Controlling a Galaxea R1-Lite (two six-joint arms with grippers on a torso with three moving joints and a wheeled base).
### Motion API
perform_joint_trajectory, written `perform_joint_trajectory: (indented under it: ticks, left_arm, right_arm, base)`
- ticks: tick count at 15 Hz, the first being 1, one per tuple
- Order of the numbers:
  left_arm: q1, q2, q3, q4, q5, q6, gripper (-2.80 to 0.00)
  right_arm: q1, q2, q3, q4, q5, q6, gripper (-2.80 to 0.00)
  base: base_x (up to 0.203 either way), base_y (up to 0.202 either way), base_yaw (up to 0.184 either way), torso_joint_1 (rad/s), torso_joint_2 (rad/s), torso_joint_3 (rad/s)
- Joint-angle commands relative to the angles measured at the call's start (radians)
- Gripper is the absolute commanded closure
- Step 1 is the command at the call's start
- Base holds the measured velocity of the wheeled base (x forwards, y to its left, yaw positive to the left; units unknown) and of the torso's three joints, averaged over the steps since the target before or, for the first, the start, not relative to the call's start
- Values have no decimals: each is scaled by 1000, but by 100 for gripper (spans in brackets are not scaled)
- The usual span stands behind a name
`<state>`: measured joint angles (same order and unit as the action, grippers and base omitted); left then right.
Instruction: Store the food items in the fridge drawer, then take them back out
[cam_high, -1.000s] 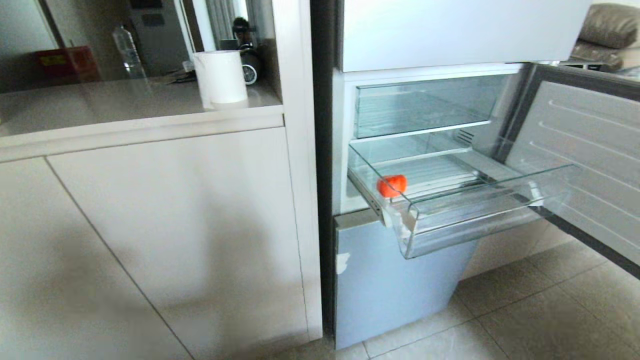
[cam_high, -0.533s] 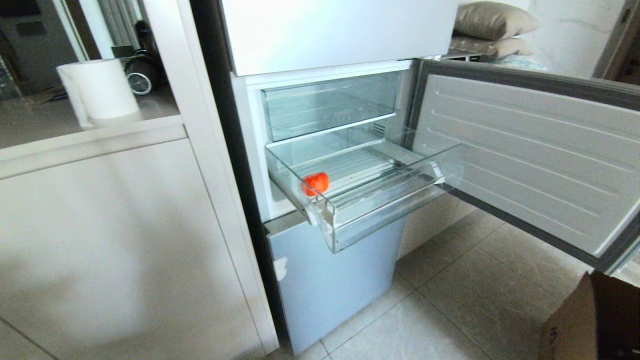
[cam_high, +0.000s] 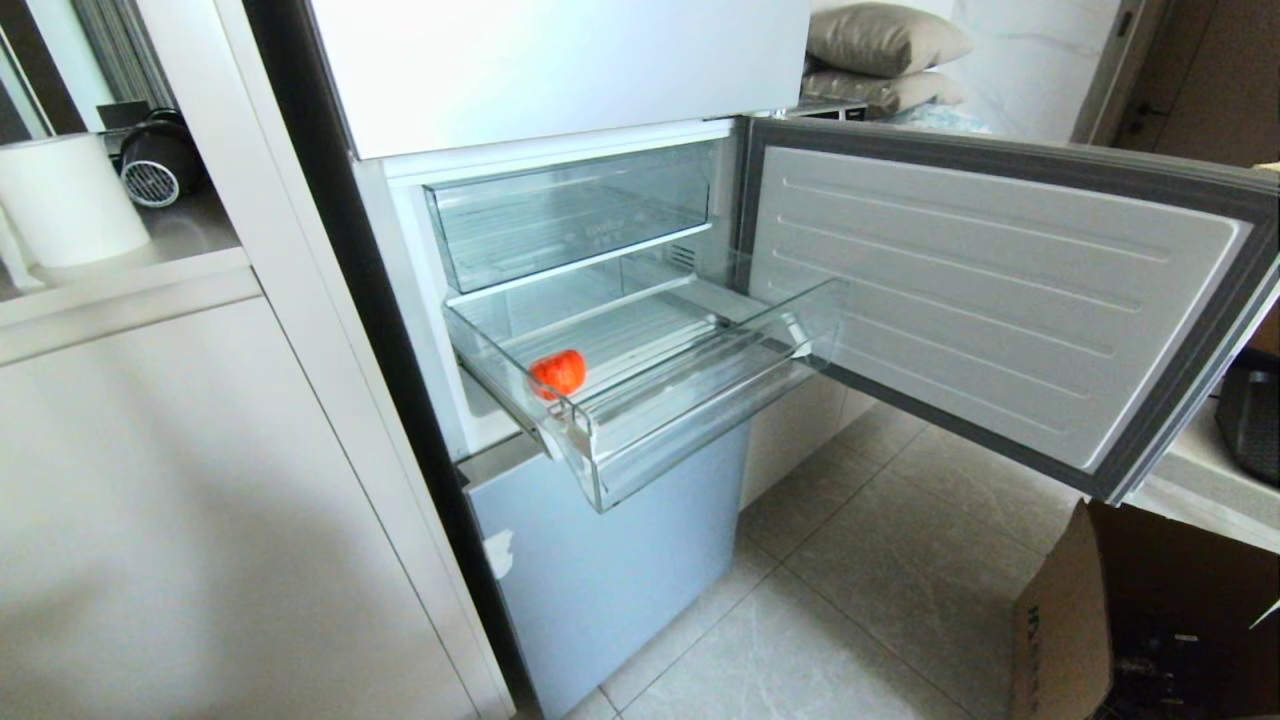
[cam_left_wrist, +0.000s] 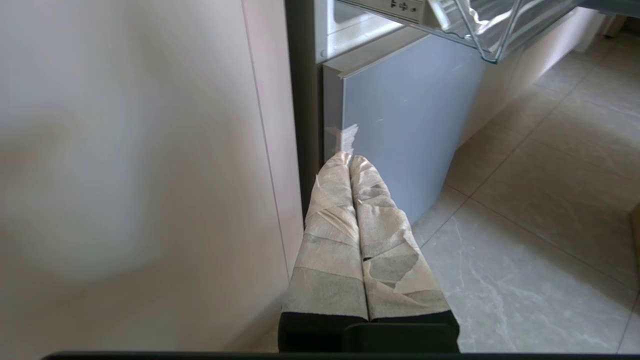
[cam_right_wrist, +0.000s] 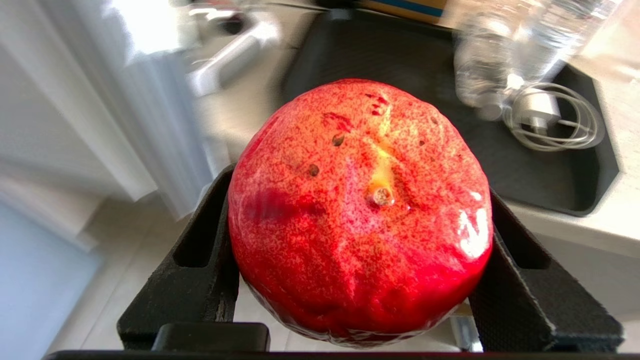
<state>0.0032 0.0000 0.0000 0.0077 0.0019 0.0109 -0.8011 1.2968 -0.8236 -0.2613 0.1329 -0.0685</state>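
One small red-orange food item (cam_high: 558, 372) lies near the front left corner of the fridge drawer (cam_high: 690, 410), which is pulled out of the open fridge. A second food item (cam_right_wrist: 360, 215), red, glossy and speckled, sits between the black fingers of my right gripper (cam_right_wrist: 357, 190), which is shut on it and hangs above a counter, outside the head view. My left gripper (cam_left_wrist: 350, 159) is parked low beside the pale blue lower door, with its taped fingers pressed together. The fridge drawer's front corner (cam_left_wrist: 500, 25) shows above it.
The fridge door (cam_high: 980, 290) stands open to the right of the drawer. A clear bin (cam_high: 570, 215) sits above the drawer. A cardboard box (cam_high: 1060, 620) stands on the floor at the right. Below the held item, a black tray (cam_right_wrist: 550, 165) carries a bottle (cam_right_wrist: 495, 50) and a coiled cable (cam_right_wrist: 550, 117).
The head view has swung to the right, so the fridge and cabinet have slid left in it. The item in the drawer has kept its place.
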Motion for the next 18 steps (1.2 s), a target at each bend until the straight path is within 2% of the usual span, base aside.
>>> perform_joint_trajectory:
  ticks: [1, 3, 6, 7, 10, 12, 18]
  left_arm:
    - [0, 2, 0, 0, 1, 0, 0]
    - [0, 2, 0, 0, 0, 0, 0]
    - [0, 2, 0, 0, 1, 0, 0]
    - [0, 2, 0, 0, 1, 0, 0]
    - [0, 2, 0, 0, 1, 0, 0]
    - [0, 2, 0, 0, 1, 0, 0]
    - [0, 2, 0, 0, 1, 0, 0]
  right_arm:
    - [-47, 237, -30, -121, 38, 2, 0]
    - [-63, 373, -67, -238, 156, 23, 0]
    - [-87, 595, -209, -350, 226, 83, 0]
    - [-91, 653, -268, -366, 218, 95, 0]
    - [-97, 846, -468, -387, 109, 138, 0]
    - [-103, 933, -543, -389, 69, 150, 0]
    - [-107, 1077, -651, -388, 56, 156, 0]
  base:
    - [0, 0, 0, 0, 0, 0]
    - [0, 0, 0, 0, 0, 0]
    - [0, 0, 0, 0, 0, 0]
    - [0, 0, 0, 0, 0, 0]
    - [0, 0, 0, 0, 0, 0]
    - [0, 0, 0, 0, 0, 0]
    - [0, 0, 0, 0, 0, 0]
